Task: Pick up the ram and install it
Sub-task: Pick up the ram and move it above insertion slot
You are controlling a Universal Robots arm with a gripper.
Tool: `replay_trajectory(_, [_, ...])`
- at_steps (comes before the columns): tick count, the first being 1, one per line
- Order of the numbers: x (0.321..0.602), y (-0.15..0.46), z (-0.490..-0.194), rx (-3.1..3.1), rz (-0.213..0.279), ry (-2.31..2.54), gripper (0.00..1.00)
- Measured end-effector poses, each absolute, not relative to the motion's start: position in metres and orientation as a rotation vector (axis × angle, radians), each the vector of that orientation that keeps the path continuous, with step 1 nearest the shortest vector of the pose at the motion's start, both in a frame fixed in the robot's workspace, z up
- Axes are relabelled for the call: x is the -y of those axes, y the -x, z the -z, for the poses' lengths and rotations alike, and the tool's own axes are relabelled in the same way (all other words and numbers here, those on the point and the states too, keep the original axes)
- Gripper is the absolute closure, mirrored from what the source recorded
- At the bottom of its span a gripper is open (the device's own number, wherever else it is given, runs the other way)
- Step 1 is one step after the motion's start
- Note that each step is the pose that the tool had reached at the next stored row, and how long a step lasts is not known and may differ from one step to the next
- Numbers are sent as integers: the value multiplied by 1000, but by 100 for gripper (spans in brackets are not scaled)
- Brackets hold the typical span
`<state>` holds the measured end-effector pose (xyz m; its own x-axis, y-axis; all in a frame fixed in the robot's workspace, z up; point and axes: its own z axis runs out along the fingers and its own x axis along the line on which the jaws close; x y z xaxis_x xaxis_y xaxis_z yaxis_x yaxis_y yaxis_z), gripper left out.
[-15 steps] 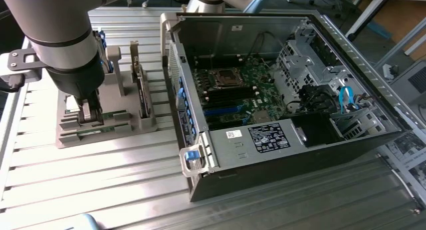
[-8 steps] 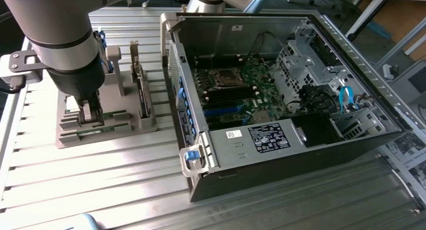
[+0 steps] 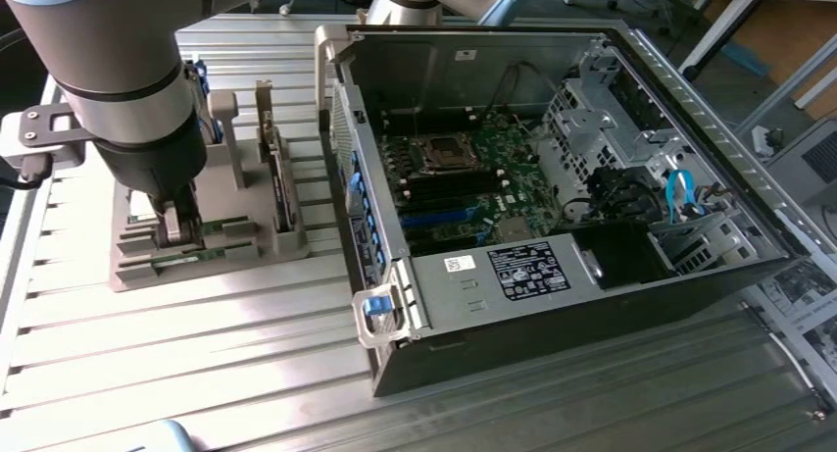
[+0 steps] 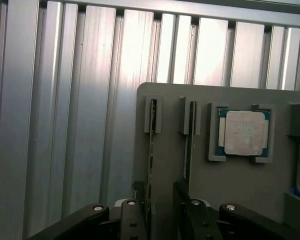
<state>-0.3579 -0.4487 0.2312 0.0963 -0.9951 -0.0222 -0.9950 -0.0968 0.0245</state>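
The hand (image 4: 160, 214), jaws wide, is straddling the ram (image 4: 151, 150) standing in the slot nearest the grey holder's (image 4: 240, 185) edge, and one finger (image 4: 188, 212) is risking clipping the neighbouring stick (image 4: 190, 145) on closing.

Open PC case (image 3: 563, 339); CPU (image 4: 244, 132) in grey tray (image 4: 230, 185)

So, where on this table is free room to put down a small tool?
The ribbed table is bare at the exterior view's lower left, bordered by the grey holder above and the computer case at right. Crowded: the holder, where the claw stands.
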Motion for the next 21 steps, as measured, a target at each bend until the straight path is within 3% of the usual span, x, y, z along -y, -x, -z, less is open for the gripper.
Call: replay_trajectory(21, [462, 358, -225, 2106, 52, -2326, 64])
